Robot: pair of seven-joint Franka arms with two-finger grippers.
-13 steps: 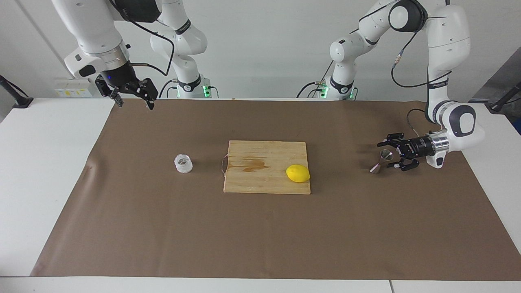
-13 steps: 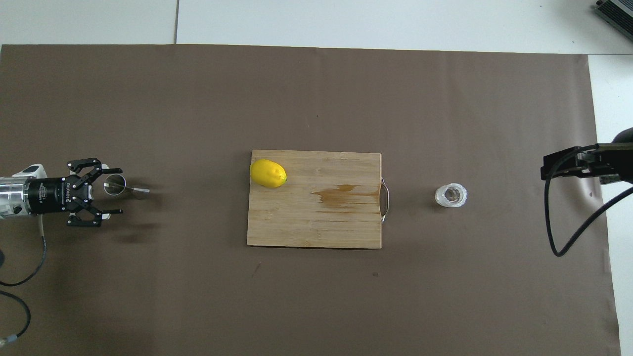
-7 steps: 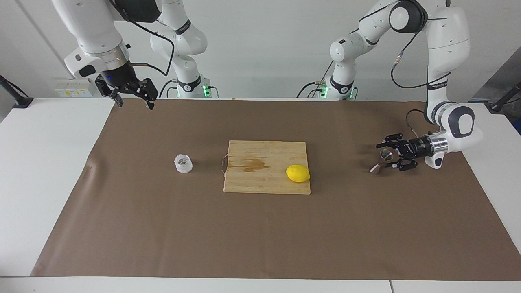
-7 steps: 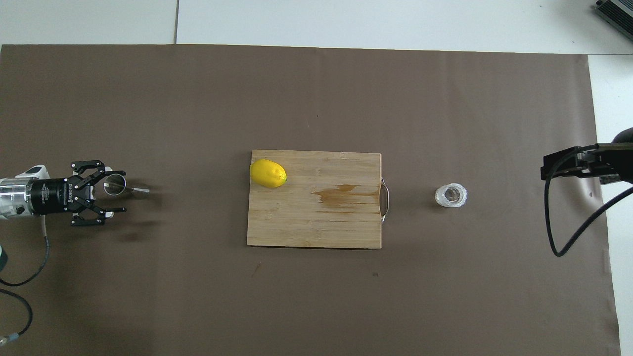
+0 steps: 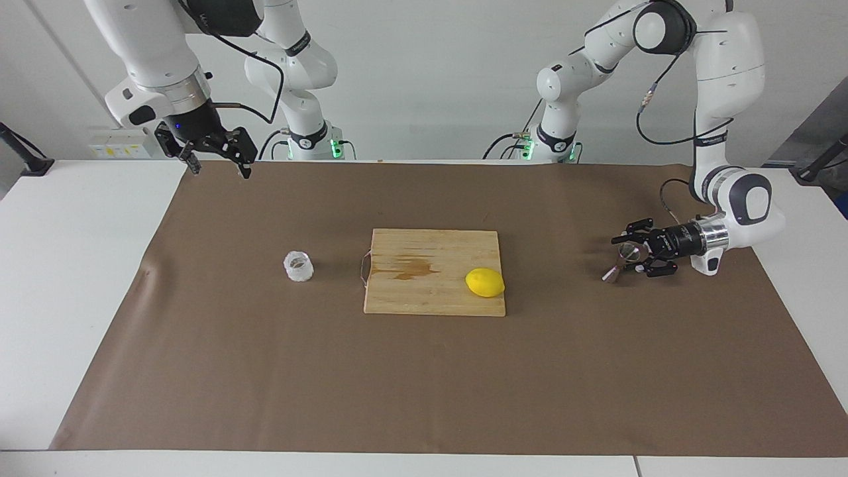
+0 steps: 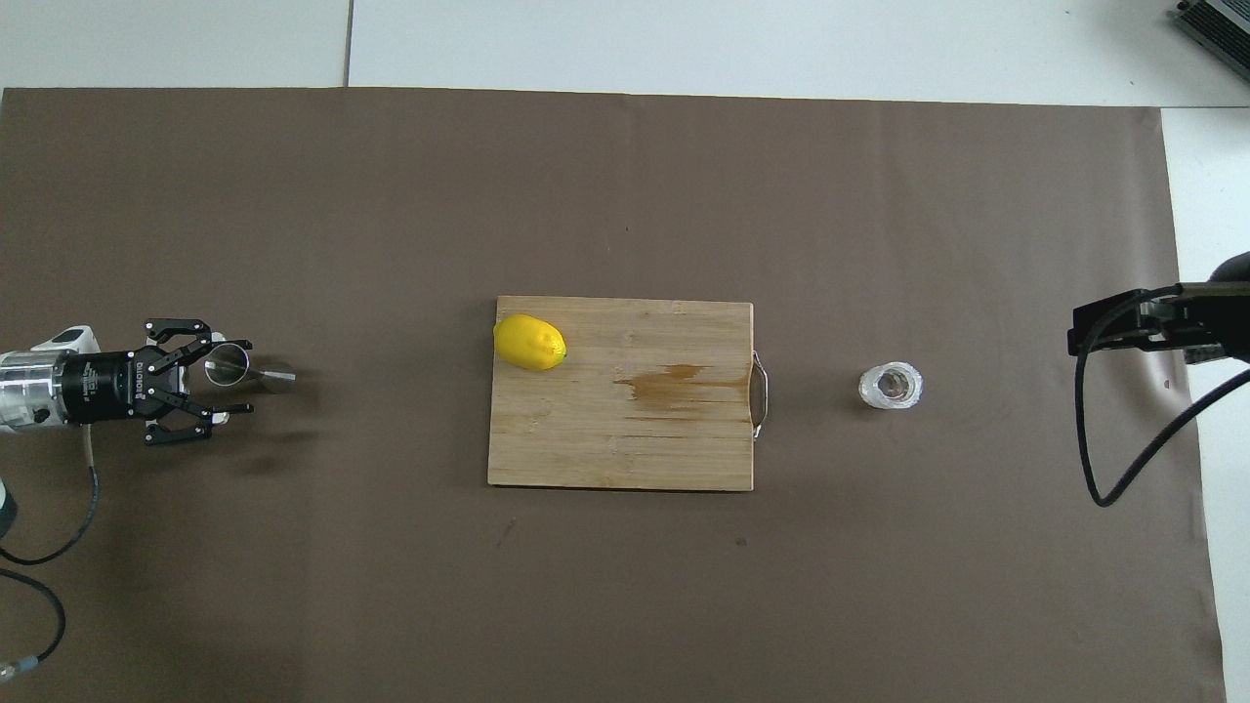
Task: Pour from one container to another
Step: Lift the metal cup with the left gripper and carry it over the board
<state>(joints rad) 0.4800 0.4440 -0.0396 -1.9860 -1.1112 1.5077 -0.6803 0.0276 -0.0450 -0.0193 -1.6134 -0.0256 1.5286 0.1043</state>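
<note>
The steel jigger [image 5: 621,261] stands on the brown mat at the left arm's end of the table; in the overhead view [image 6: 246,373] its top cone sits between the fingers. My left gripper [image 5: 624,254] lies level just above the mat, open, with one finger on each side of the jigger's top cone; whether they touch it I cannot tell. The clear faceted cup [image 5: 298,266] stands upright on the mat beside the board's handle, toward the right arm's end [image 6: 891,387]. My right gripper [image 5: 220,172] hangs open and empty, high over the mat's edge, and waits.
A wooden cutting board [image 5: 411,295] with a metal handle lies at the mat's middle [image 6: 625,444]. A yellow lemon [image 5: 485,282] sits on the board's corner toward the left arm [image 6: 529,343]. A black cable [image 6: 1123,449] hangs from the right arm.
My left gripper's fingers have narrowed a little around the jigger's top cone. The jigger, cup and right arm have not moved.
</note>
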